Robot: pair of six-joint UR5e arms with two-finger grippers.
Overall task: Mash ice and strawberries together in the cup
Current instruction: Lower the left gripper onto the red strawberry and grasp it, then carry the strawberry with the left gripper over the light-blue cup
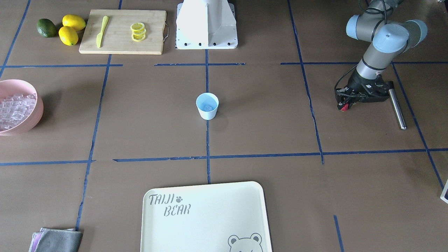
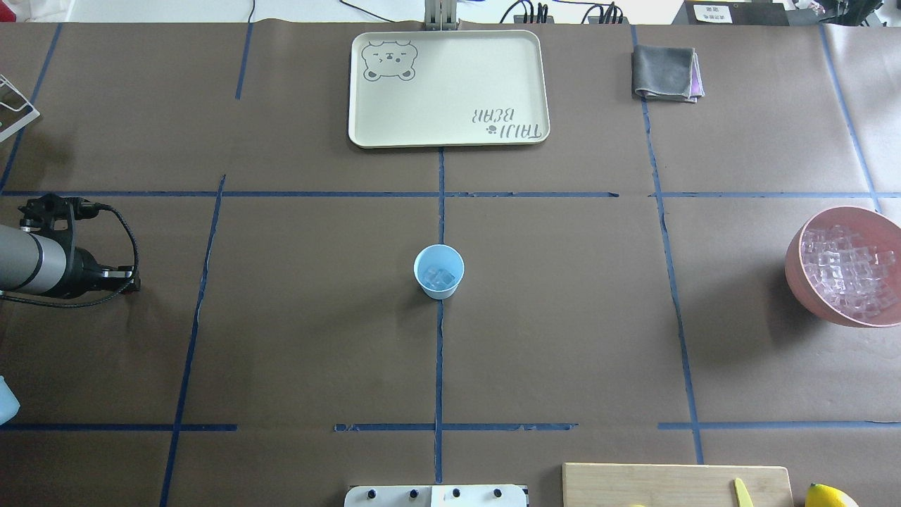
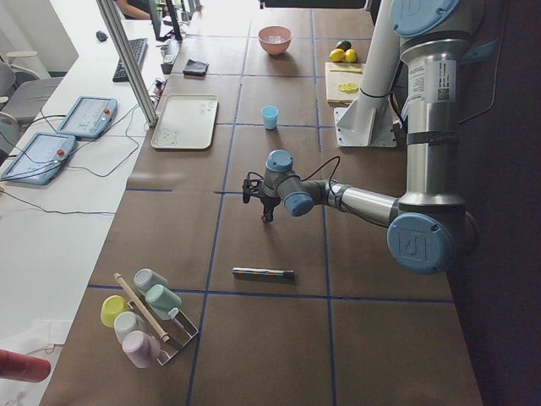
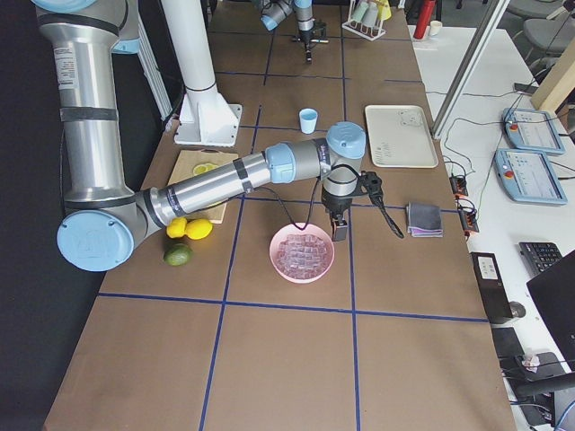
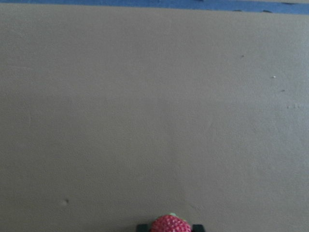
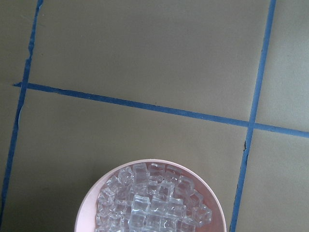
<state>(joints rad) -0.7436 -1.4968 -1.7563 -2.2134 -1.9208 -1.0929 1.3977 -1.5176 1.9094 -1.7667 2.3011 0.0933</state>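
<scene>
The light blue cup (image 2: pixel 438 271) stands at the table's centre with a few ice cubes (image 2: pixel 440 279) inside. A pile of ice (image 6: pixel 152 205) fills the pink bowl (image 2: pixel 802 278) on my right side. My left gripper (image 1: pixel 344 106) hangs low over the table far to the cup's left, shut on the strawberry (image 5: pixel 170 224), a red bumpy piece held between its fingertips. My right gripper (image 4: pixel 340 230) shows only in the exterior right view, hovering above the bowl; I cannot tell whether it is open or shut.
A metal rod (image 1: pixel 398 108) lies on the table beside the left gripper. The cream tray (image 2: pixel 448 137) sits at the far edge, with a grey cloth (image 2: pixel 665 72) to its right. A cutting board (image 1: pixel 122 31) with lemon slices, a knife, lemons and a green fruit is near the base. A cup rack (image 3: pixel 148 317) stands at the left end.
</scene>
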